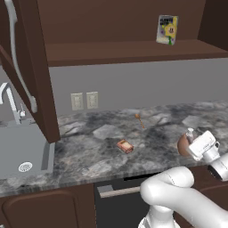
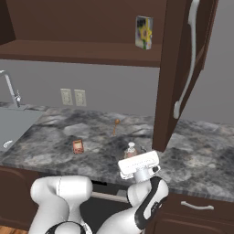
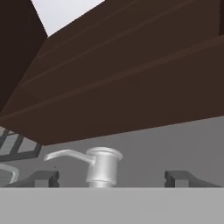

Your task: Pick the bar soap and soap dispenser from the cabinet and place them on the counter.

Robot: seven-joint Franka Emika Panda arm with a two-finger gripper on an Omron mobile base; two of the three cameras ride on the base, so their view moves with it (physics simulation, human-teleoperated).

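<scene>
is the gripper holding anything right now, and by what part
Nothing is held. The gripper is open, its fingertips standing apart on either side of the soap dispenser pump.

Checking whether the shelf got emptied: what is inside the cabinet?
A yellow-and-blue box stands on the cabinet shelf. The far left is hidden by the open door.

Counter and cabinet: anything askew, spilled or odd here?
Nothing stands out. The bar soap lies flat on the counter, the soap dispenser stands upright between the open gripper fingers, no spill.
</scene>
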